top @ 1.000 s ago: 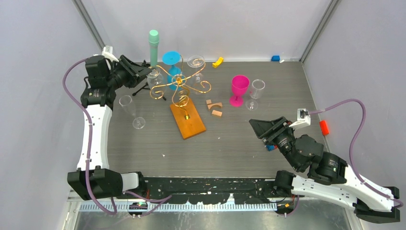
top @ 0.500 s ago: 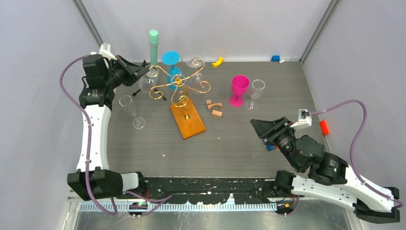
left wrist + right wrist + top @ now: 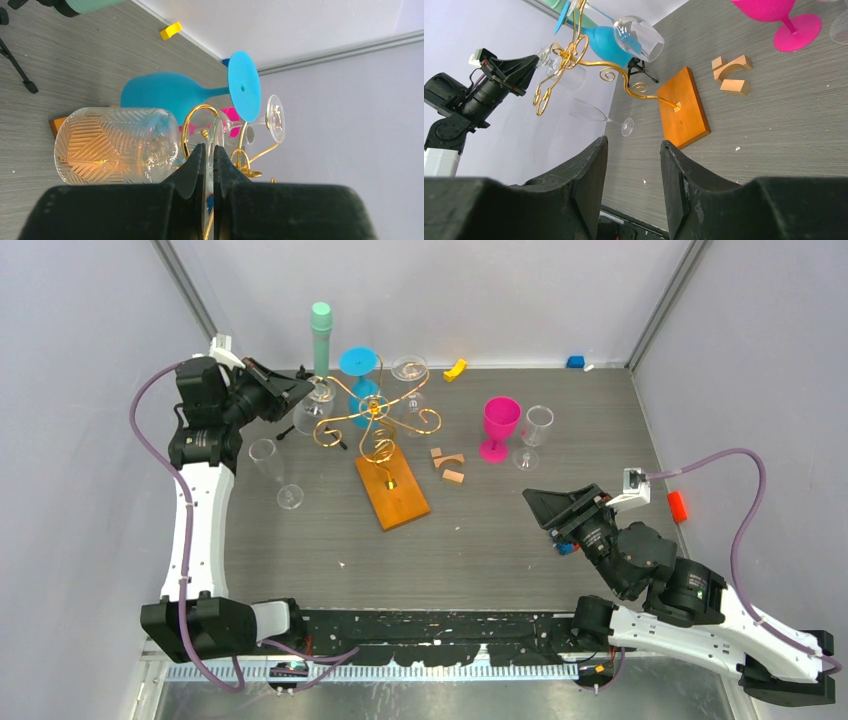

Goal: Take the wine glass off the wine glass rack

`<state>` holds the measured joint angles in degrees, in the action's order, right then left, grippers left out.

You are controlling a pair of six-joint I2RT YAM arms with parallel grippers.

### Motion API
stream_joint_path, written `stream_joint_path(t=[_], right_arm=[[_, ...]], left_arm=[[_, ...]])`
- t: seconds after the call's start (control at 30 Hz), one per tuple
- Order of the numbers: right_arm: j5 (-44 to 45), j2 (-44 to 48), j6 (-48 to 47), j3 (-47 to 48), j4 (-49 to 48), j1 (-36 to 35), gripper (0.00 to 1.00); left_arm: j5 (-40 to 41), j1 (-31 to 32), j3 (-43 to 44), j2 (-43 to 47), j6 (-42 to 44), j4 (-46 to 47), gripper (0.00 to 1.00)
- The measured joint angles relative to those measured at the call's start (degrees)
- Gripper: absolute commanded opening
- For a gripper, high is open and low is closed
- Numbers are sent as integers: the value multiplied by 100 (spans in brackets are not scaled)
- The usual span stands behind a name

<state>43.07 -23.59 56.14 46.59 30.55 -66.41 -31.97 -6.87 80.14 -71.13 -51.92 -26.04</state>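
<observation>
The wine glass rack (image 3: 375,420) is gold wire on an orange-brown wooden base (image 3: 392,487). A clear patterned wine glass (image 3: 318,400) hangs bowl-down at its left arm. My left gripper (image 3: 300,390) is shut on the thin foot of that glass. In the left wrist view the fingertips (image 3: 197,152) pinch the glass disc, the patterned bowl (image 3: 115,145) lies to the left, and a gold curl (image 3: 192,115) loops around the stem. My right gripper (image 3: 545,505) hovers open and empty over the table at the right, far from the rack (image 3: 599,62).
A blue glass (image 3: 358,375) and another clear glass (image 3: 408,370) hang on the rack. A teal cylinder (image 3: 321,335) and a black tripod (image 3: 300,427) stand close by. A flute (image 3: 275,470) stands at the left. A pink goblet (image 3: 498,425), a small clear glass (image 3: 538,430) and wooden blocks (image 3: 448,465) sit to the right.
My left gripper has shut on the wine glass's foot, and the glass swung slightly left and back. The right arm has stayed put.
</observation>
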Motion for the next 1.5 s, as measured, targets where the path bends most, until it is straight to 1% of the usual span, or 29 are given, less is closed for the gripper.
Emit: stream_joint_path(t=[0.3, 0.8, 1.17, 1.5], right_arm=[[20, 0, 20, -26, 2, 0, 48], [39, 0, 59, -33, 4, 0, 48], [70, 0, 68, -33, 4, 0, 48], [111, 0, 70, -33, 4, 0, 48]], left_arm=[[286, 4, -26, 26, -352, 264, 0], [223, 9, -28, -153, -669, 533, 0], [321, 2, -319, -260, -1128, 1163, 0], [407, 55, -640, -256, -1751, 1663, 0]])
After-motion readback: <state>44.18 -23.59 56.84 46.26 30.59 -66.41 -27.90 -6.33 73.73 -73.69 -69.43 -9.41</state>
